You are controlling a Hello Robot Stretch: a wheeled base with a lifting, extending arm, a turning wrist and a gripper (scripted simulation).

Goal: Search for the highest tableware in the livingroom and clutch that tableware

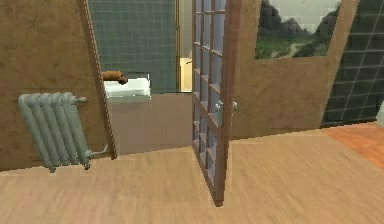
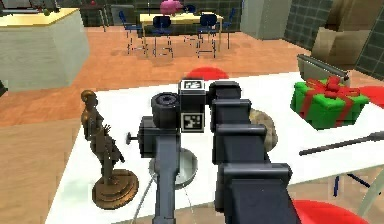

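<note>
Your arm lay over the white desk beside a bronze statuette; the fingers' state you couldn't tell.

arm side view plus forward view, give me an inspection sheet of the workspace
surface: white table
job's things: pale round thing on the table at the gripper; cannot tell if it is tableware
clutter: bronze statue, green gift box, brown round thing
grippers: gripper shows right of the statue; cannot tell whether it holds anything
cables: thin pale cable beside the gripper
surroundings: blue chairs at a far table; forward view has a radiator and an open glass-paned door
</note>
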